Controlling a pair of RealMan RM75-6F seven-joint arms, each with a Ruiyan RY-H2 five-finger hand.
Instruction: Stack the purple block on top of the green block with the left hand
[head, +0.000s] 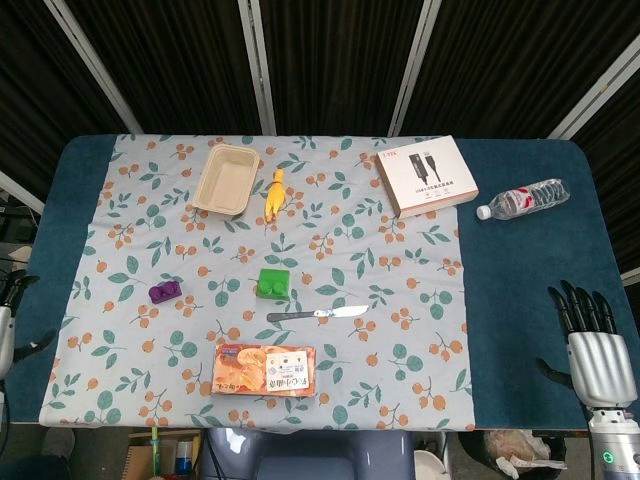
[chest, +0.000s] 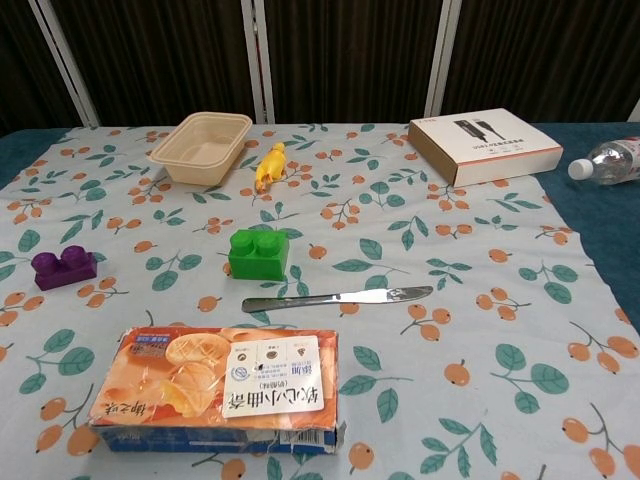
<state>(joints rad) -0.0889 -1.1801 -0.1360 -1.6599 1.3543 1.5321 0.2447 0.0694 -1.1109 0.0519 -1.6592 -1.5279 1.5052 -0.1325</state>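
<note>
Both of my hands hang empty at the desk's edges, the left hand (head: 8, 325) barely in view, the right hand (head: 592, 345) with fingers spread. On the cloth, the purple block (head: 165, 291) sits well left of the green block (head: 273, 283), apart.

A small purple plastic building block (head: 165, 291) with two studs on top sits flat on a floral tablecloth (head: 400, 260), well to the left of a green plastic building block (head: 273, 283). The green block, also studded and upright, stands apart, uncovered.
</note>
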